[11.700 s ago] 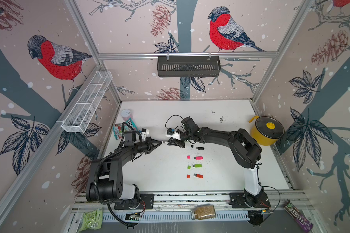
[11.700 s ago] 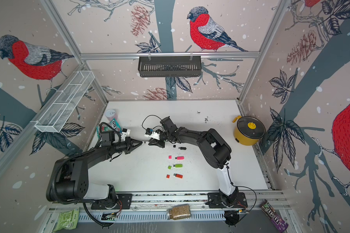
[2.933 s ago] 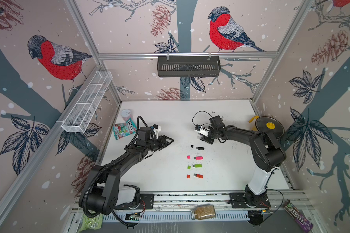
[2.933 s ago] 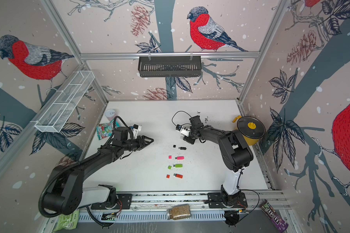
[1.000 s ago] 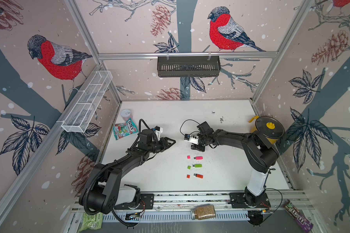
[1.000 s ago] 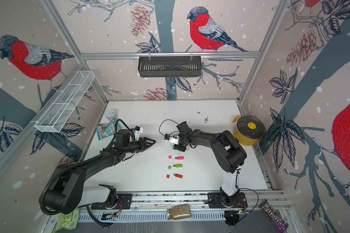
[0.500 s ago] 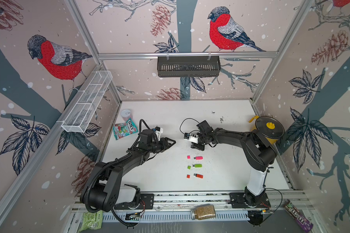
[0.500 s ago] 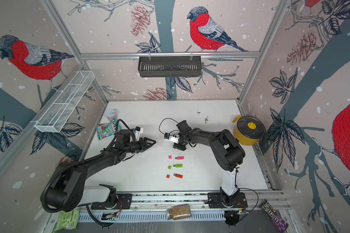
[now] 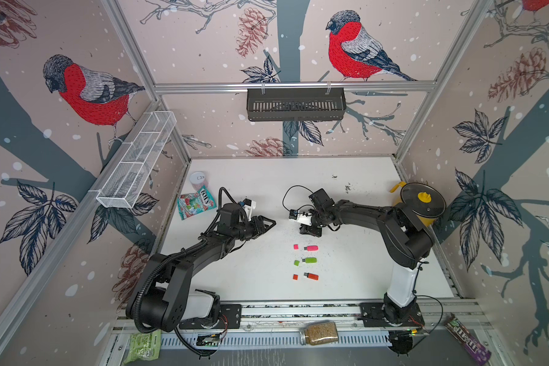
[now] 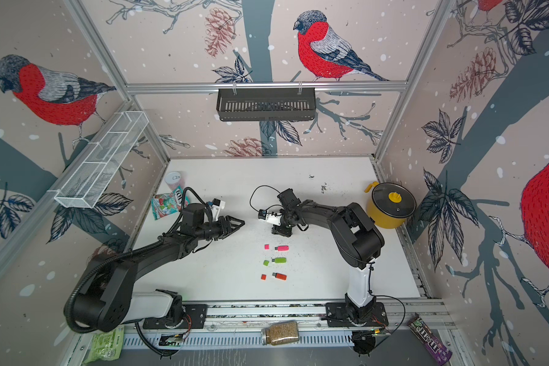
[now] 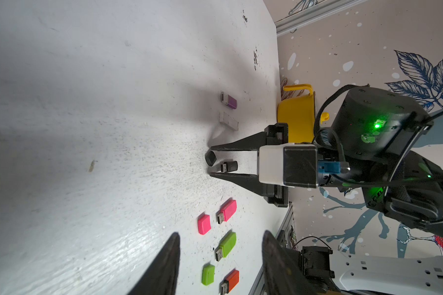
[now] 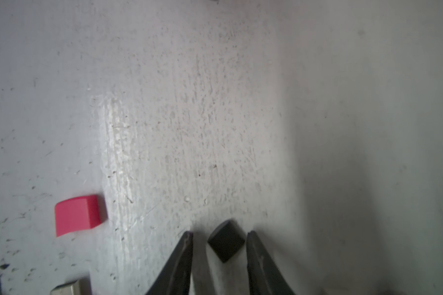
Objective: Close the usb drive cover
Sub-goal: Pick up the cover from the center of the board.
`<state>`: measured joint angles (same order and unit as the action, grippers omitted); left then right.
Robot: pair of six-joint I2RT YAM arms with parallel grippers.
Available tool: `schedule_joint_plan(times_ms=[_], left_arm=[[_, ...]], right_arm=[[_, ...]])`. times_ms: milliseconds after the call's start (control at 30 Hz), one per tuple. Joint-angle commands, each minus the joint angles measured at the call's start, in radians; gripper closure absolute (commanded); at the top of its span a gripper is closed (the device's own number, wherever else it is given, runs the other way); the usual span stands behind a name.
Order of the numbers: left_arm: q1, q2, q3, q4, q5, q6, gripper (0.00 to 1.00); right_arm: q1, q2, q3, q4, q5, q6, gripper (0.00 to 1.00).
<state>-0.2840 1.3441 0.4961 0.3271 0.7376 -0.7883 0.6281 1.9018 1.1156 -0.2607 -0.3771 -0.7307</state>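
Note:
A black usb drive (image 11: 229, 166) lies on the white table with its metal plug bare. Its small black cover (image 11: 210, 158) lies loose just off the plug end. My right gripper (image 11: 210, 161) points down at the table, its two fingers astride both pieces. In the right wrist view the cover (image 12: 226, 241) sits cornerwise between the fingertips (image 12: 187, 245), with a gap on one side and the other finger almost touching. In both top views the right gripper (image 9: 309, 231) (image 10: 281, 233) hides the black pieces. My left gripper (image 9: 271, 221) (image 11: 220, 237) hovers open and empty to the left.
Nearer the front lie a pink drive (image 9: 311, 248), a green drive (image 9: 309, 260) and an orange drive (image 9: 311, 276), each with its cap to its left. A purple drive (image 11: 228, 100) and a pale cap (image 11: 228, 120) lie behind the right gripper. A yellow pot (image 9: 419, 206) stands at the right.
Since about three seconds ago my right gripper has moved left and settled over the black drive and cover. Over the last second both arms have hardly moved.

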Motion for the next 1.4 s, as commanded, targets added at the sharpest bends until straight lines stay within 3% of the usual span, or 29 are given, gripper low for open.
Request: schedule_joint_plan(times_ms=[0, 600, 1367], left_arm=[[0.0, -0.002, -0.001, 0.045, 0.014, -0.005, 0.49], [0.0, -0.006, -0.007, 0.048, 0.012, -0.005, 0.49], [-0.001, -0.005, -0.009, 0.047, 0.011, -0.006, 0.49]], right_arm=[[0.006, 0.008, -0.002, -0.072, 0.028, -0.013, 0.64], [0.008, -0.033, -0.048, -0.085, 0.05, 0.022, 0.64], [0.002, 0.031, 0.0, -0.108, 0.053, 0.004, 0.67]])
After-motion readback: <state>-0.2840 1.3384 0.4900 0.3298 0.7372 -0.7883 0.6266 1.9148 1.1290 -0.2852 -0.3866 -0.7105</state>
